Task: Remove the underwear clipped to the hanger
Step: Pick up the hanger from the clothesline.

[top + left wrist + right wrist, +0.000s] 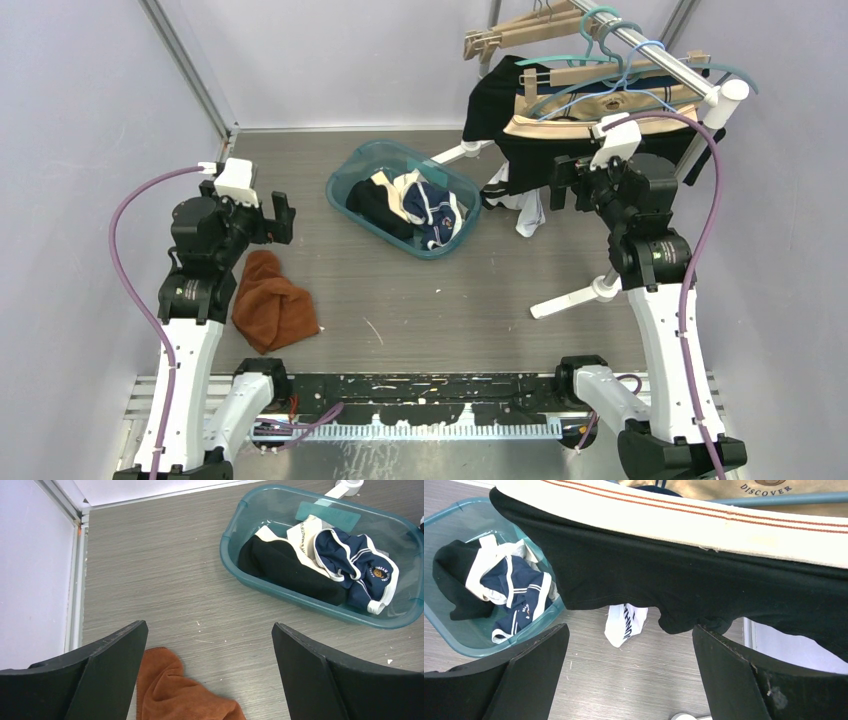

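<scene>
The worktop is carrying a rack whose rail is holding several hangers at far right. The black underwear with the cream waistband is hanging there from a wooden hanger, just ahead of the right tool. The jaws of that tool are standing fully released and are gripping nothing. The left tool is likewise hanging released and empty, between the teal basin and a rust cloth, well apart from the rack.

Hazards:
- Pulling the fabric without freeing the clips is likely to be dragging the hanger off the rail or swinging its neighbours.
- Closing too low is risking a hem pinch that slips.

The right wrist view is showing hem and waistband close up, but no clips. The top view alone is showing the rail and the stacked hangers.
</scene>
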Available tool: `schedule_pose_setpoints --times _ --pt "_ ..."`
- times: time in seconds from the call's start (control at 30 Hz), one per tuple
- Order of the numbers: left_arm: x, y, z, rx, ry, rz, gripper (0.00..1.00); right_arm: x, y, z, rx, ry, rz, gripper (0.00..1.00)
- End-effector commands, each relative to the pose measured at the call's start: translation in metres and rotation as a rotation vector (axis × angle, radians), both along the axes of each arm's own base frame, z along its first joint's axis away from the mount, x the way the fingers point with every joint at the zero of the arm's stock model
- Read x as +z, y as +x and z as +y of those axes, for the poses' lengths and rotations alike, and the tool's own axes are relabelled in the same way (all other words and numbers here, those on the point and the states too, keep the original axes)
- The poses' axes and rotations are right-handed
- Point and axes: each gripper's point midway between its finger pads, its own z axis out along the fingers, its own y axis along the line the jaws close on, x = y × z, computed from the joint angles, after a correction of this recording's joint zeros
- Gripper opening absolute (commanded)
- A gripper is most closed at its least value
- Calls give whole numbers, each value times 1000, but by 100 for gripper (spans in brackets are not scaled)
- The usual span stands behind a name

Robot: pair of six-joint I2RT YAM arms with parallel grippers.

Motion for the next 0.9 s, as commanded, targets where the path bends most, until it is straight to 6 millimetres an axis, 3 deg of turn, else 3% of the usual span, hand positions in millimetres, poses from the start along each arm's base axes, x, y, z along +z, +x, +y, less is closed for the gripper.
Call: schedule_pose_setpoints --times 0.0,0.2,0.33,0.53,0.87 --pt "21 3 -1 -13 26 -86 98 28 0 3 11 11 -55 100" --pt "16 3 1 -6 35 -71 98 36 -3 -1 -14 1 -35 100" --pt "13 4 -1 -15 31 -62 98 54 -10 -3 -19 5 -60 100" --pt "9 8 -7 -52 24 -49 98 93 -11 -1 -25 47 -122 100" --pt "8 25 -7 -53 30 -35 98 157 15 9 -21 186 -238 97"
